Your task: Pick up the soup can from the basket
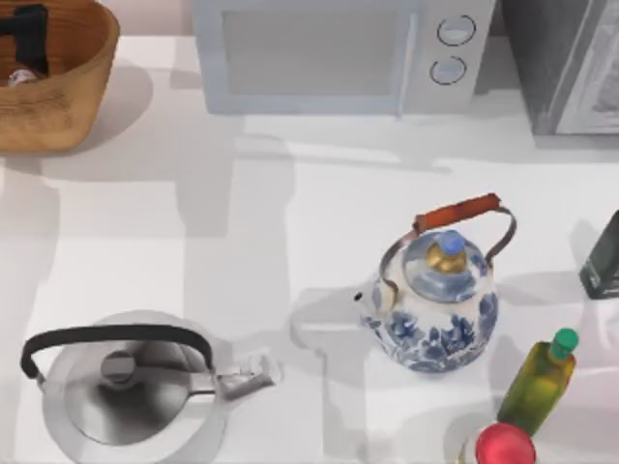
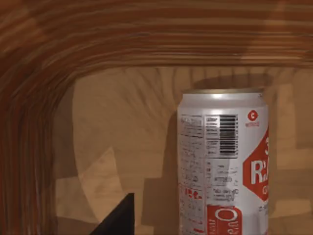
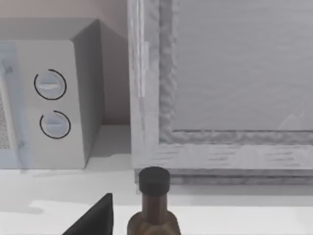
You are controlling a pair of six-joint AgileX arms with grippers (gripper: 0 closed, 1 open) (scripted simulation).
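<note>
One arm is working: the left gripper (image 1: 24, 39) is down inside the basket (image 1: 82, 72) at the table's far left corner, seen from above as a dark shape against the ribbed inner wall. The soup can (image 2: 222, 164) stands upright on the basket floor, close in front of the left wrist camera, barcode and red-and-white label facing it; from above just a pale sliver of it (image 1: 17, 77) shows beside the gripper. A single dark fingertip (image 2: 117, 220) enters the wrist view, clear of the can's side and not touching it. Whether the jaws are wide or narrow I cannot tell, and nothing appears to be held yet. Risks as I judge them: the can sits off-centre from that finger, so an uneven closure could push it sideways or tip it before both pads seat. The curved basket wall rises near the can, and a finger descending on that side could catch the weave and drag the basket. The smooth tin may slip on lifting if gripped too near the top rim. The right arm is parked at the table's right, near the dark bottle (image 3: 154, 205) and well away from the blue-and-white kettle (image 1: 440, 295).
</note>
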